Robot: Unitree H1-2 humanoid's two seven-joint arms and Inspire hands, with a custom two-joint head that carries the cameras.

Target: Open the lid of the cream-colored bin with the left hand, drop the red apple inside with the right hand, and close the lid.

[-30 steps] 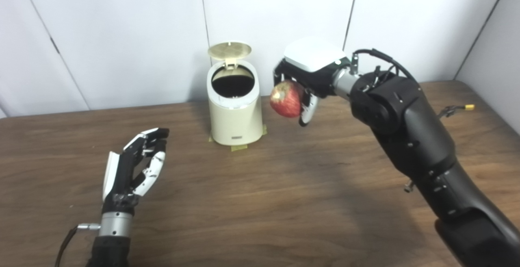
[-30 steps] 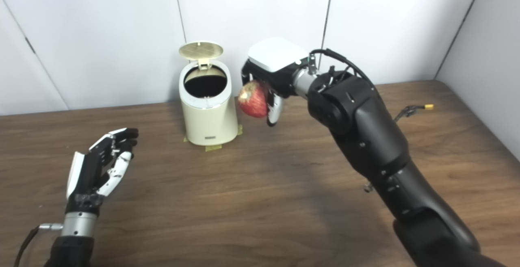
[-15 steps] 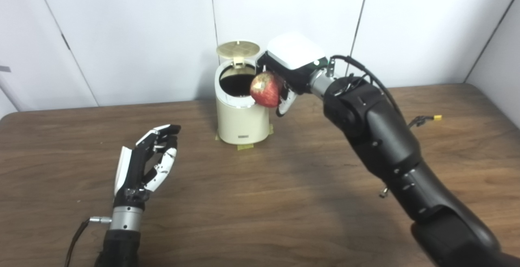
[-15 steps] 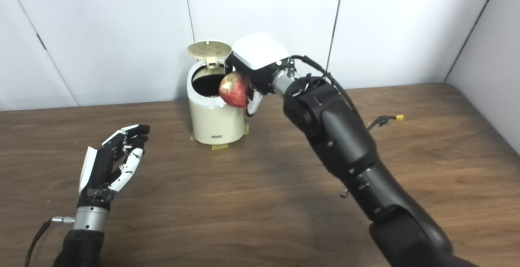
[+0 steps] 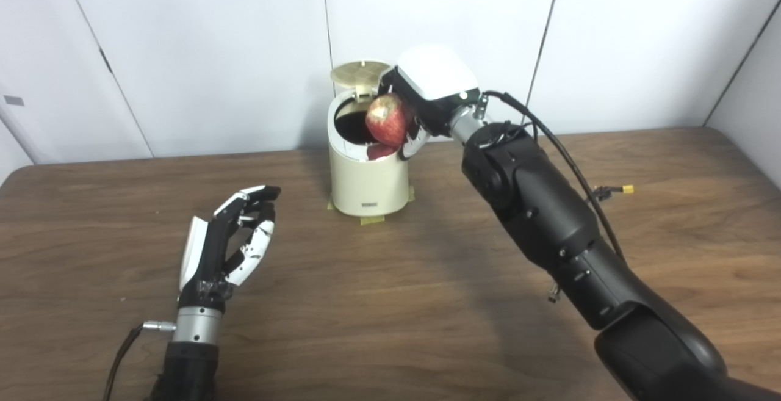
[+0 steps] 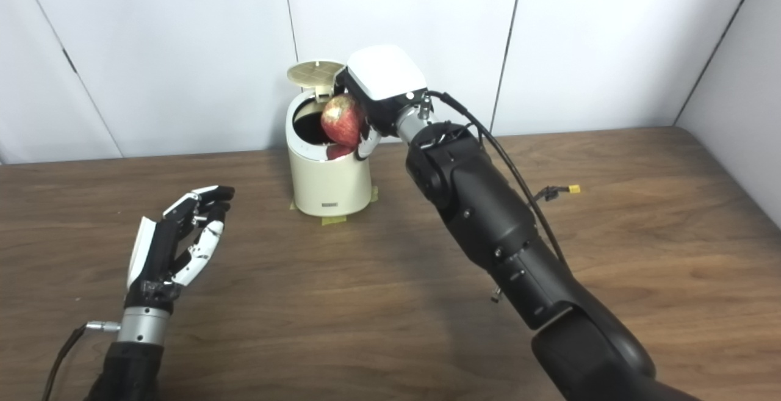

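One apple (image 5: 385, 119) is clamped in the right hand (image 5: 421, 99), just above the mouth of the one bin (image 5: 367, 175) — its lid (image 5: 359, 72) stands up. The left hand (image 5: 229, 242) is empty, fingers apart, over the table (image 5: 390, 303) — well apart from the bin

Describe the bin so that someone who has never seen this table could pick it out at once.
On the wooden table, look to the far edge, against the white wall panels. There stands the bin, a small cream-colored cylinder on strips of tape, its round lid flipped upright behind a dark opening. It is the only container there, and the right hand holds a red apple over its mouth.
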